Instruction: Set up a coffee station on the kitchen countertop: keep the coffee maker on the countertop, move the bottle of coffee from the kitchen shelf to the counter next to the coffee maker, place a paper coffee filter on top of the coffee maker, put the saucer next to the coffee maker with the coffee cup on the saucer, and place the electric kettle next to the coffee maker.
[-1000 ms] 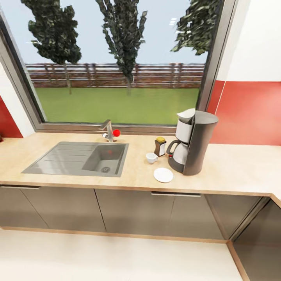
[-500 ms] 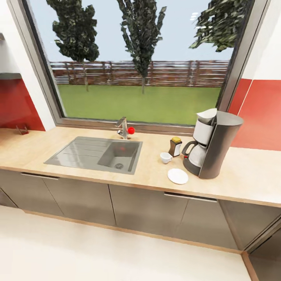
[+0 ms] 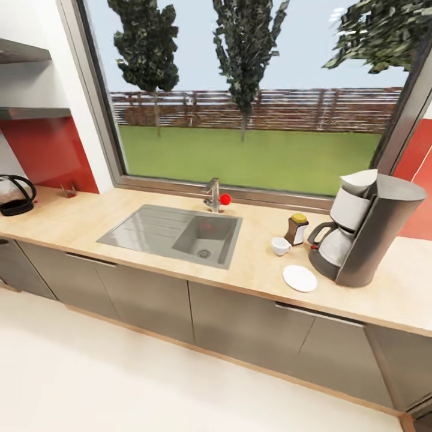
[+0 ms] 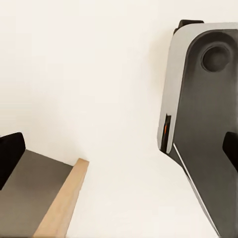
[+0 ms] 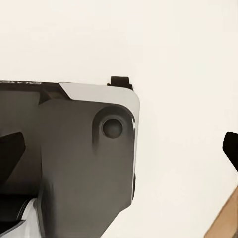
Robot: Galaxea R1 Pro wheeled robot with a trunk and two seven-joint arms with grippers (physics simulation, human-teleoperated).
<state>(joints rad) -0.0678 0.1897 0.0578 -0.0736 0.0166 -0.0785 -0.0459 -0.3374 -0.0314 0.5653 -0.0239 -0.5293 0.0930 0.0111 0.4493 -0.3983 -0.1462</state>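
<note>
Along the wooden counter (image 3: 150,264), the kettle (image 3: 15,195) stood far from the coffee maker (image 3: 369,231); both grippers (image 4: 119,158) (image 5: 124,146) hung open over the floor.

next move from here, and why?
Probably keep turning the base left toward the electric kettle. It stands at the far left of the countertop, far from the coffee maker. The coffee cup also sits beside the saucer, not on it.

A wide window (image 3: 258,102) at twelve o'clock looks onto grass, trees and a fence in daylight. Red wall panels (image 3: 48,153) flank it. A light wood worktop (image 3: 78,219) carries a grey sink (image 3: 174,231) with a tap (image 3: 213,195). Grey cabinets (image 3: 240,324) stand below, over a pale floor (image 3: 120,384).
</note>
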